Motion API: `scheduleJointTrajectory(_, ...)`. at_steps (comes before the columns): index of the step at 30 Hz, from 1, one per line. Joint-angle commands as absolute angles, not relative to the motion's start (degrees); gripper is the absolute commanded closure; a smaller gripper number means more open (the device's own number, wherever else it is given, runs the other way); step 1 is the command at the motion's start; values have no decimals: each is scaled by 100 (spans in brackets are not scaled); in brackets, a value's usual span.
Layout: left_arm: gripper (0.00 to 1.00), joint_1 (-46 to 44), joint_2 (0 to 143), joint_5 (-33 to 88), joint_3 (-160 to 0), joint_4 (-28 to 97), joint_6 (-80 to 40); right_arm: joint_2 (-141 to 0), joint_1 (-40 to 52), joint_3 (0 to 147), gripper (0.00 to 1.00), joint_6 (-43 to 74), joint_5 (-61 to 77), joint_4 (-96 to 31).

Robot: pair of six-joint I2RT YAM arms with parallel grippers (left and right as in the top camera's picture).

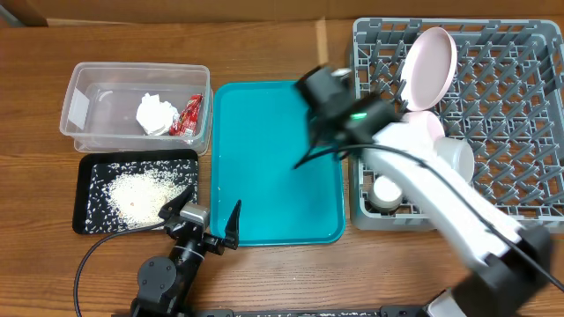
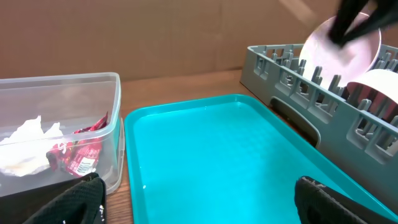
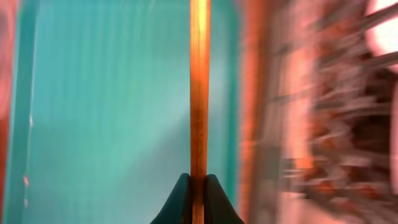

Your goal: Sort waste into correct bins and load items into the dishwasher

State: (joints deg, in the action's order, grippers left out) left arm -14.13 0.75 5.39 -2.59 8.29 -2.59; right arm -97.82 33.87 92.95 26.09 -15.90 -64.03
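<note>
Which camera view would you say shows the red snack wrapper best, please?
The left wrist view: the red snack wrapper lies close and large in the clear tub, beside the tissue. Overhead it is just a small red patch in that tub. The right wrist view misses it, showing mainly a chopstick in the right claw.

The large rectangular tray (image 1: 273, 176) is plain bright teal. In the clear rectangular plastic tub (image 1: 132, 65) are a crumpled white tissue (image 1: 154, 113) and a red white-printed snack wrapper (image 1: 189, 116). White rice grains (image 1: 141, 194) speckle the shallow black tray (image 1: 88, 216). The square grid rack (image 1: 520, 167) is grey, the round plate (image 1: 429, 63) pale pink, the thin wooden chopstick (image 3: 199, 87) orange-brown, and the wood-grain tabletop (image 1: 35, 255) brown.
</note>
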Motion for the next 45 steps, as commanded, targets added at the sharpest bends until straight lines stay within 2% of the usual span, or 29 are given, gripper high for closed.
scheduleJointTrajectory(1,0,-1378,27,541,-217,814,-233,-9821,2718,9282,96,2250,-1800,-6534)
scheduleJointTrajectory(5,0,-1378,27,541,-217,814,-233,-9992,2246,9094,96,1621,-1188,-6486)
scheduleJointTrajectory(12,0,-1378,27,541,-217,814,-233,-10355,2001,8956,95,1470,-1284,-6547)
scheduleJointTrajectory(13,0,-1378,27,541,-217,814,-233,-10359,1990,8956,91,1468,-1358,-6545)
scheduleJointTrajectory(14,0,-1378,27,541,-217,814,-233,-10357,1990,8960,72,1470,-1406,-6552)
scheduleJointTrajectory(16,0,-1378,27,541,-217,814,-233,-10300,1992,9032,57,1505,-1402,-6678)
scheduleJointTrajectory(18,0,-1378,27,541,-217,814,-233,-10167,2043,9181,53,1691,-1382,-6906)
scheduleJointTrajectory(25,0,-1378,27,541,-217,814,-233,-8724,2668,9454,50,1806,-738,-7089)
scheduleJointTrajectory(26,0,-1378,27,541,-217,814,-233,-8423,2834,9456,46,1828,-718,-7074)
scheduleJointTrajectory(27,0,-1378,27,541,-217,814,-233,-8123,3006,9456,36,1826,-716,-7061)
scheduleJointTrajectory(28,0,-1378,27,541,-217,814,-233,-7898,3138,9456,12,1826,-694,-7061)
scheduleJointTrajectory(29,0,-1378,27,541,-217,814,-233,-7686,3273,9456,0,1824,-622,-7063)
scheduleJointTrajectory(34,0,-1378,30,541,-217,814,-233,-6751,3885,9456,0,1756,56,-7072)
scheduleJointTrajectory(37,0,-1378,30,541,-217,814,-233,-6407,3935,9454,0,1483,-10,-7196)
scheduleJointTrajectory(45,0,-1378,30,541,-217,814,-233,-5446,3935,9454,0,1457,-1184,-8068)
